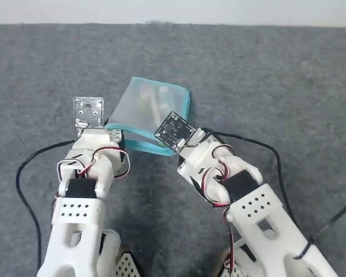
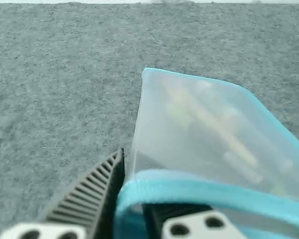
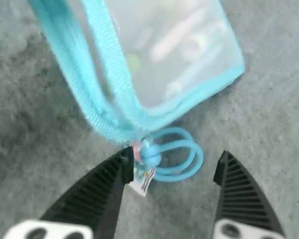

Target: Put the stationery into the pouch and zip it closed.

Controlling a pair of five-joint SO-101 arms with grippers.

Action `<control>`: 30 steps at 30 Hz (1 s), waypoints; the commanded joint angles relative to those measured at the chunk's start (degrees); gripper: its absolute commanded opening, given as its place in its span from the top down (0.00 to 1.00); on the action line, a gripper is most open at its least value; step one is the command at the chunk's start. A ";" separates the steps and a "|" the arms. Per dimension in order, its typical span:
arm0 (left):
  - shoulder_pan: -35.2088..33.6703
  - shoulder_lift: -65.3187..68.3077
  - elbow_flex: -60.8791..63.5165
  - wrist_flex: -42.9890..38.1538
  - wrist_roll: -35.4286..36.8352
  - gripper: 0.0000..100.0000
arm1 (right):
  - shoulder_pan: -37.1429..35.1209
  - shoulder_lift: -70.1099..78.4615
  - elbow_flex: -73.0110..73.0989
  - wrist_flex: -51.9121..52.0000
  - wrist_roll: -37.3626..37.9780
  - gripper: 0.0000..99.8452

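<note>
My left tool (image 2: 134,191) is clamped on the pouch (image 2: 204,124). The ribbed fingers (image 2: 97,191) pinch one end of the blue zip edge (image 2: 199,191), and that band runs between the jaws. From the high view the pouch (image 1: 153,109) is over the grey surface (image 1: 277,75) just ahead of both arms. Its near edge is by the two wrists and its far edge points away from them. The left arm is at its near left corner and the right arm at its near right corner.

Through the clear wall I can make out the stationery (image 2: 214,134) inside: a few long, pale yellow and green shapes lying side by side, too blurred for me to name.

My right tool (image 3: 175,155) is spread wide and grips nothing. Between its fingers lies the loop (image 3: 177,144), a blue cord knotted to the zip's slider at the pouch's corner, with a small tag hanging beside the knot. One fingertip (image 3: 123,162) is right against the knot, touching or nearly so. The other finger is well clear of the cord. The loop is up above the surface just off the corner. I cannot tell from here whether the zip is shut along its whole length.
</note>
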 commanded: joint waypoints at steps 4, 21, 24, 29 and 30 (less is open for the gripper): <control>-0.62 -0.79 -0.66 -1.93 0.88 0.99 | -1.19 7.43 -0.09 -7.43 -0.70 0.74; -0.53 -0.70 -0.40 -3.69 0.88 0.99 | 5.58 7.08 -11.69 0.66 -0.79 0.99; 0.26 -0.70 -0.40 -3.96 0.79 0.99 | 5.05 4.53 -16.09 6.02 -0.79 0.99; 2.99 -0.62 -0.31 -3.69 0.97 0.99 | 0.66 4.26 -22.59 11.30 -0.88 0.99; 3.08 -0.62 -0.31 -3.69 1.05 0.99 | -0.75 4.18 -23.56 12.26 -1.05 0.99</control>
